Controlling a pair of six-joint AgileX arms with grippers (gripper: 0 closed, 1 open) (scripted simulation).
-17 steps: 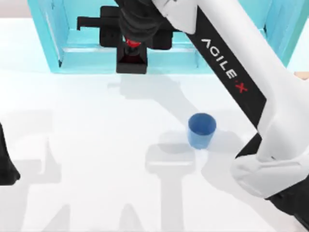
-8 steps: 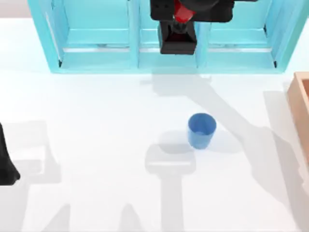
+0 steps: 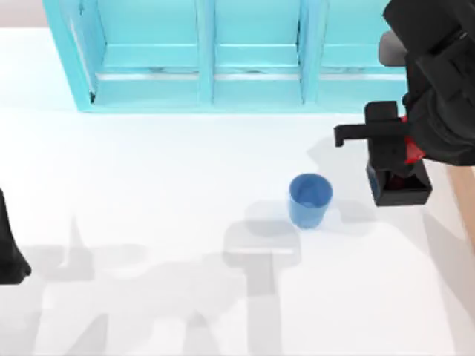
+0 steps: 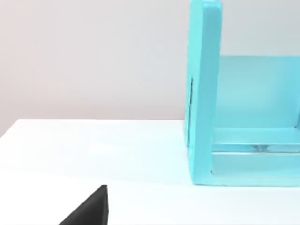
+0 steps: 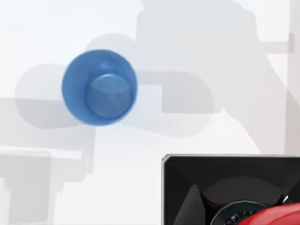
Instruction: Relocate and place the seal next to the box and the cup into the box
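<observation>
My right gripper (image 3: 397,152) reaches in from the table's right edge, clamped on the seal (image 3: 399,182) by its red knob, black base hanging just beside the box (image 3: 466,196). The cup (image 3: 309,199) stands upright mid-table, left of the seal. My left arm is parked at the left edge; can't tell its grip.

The cup (image 3: 309,199) is plain blue with a lighter blue rim, and its inside bottom reads a greyer blue from the right wrist view. The seal (image 3: 401,178) has a black cube base and a glossy red knob. The right tool (image 3: 404,152) is black. The cabinet (image 3: 223,81) is turquoise — paler on its shelves. The box (image 3: 464,185) is light tan-orange. The surface (image 3: 148,185) is white, crossed by soft grey shadows.
</observation>
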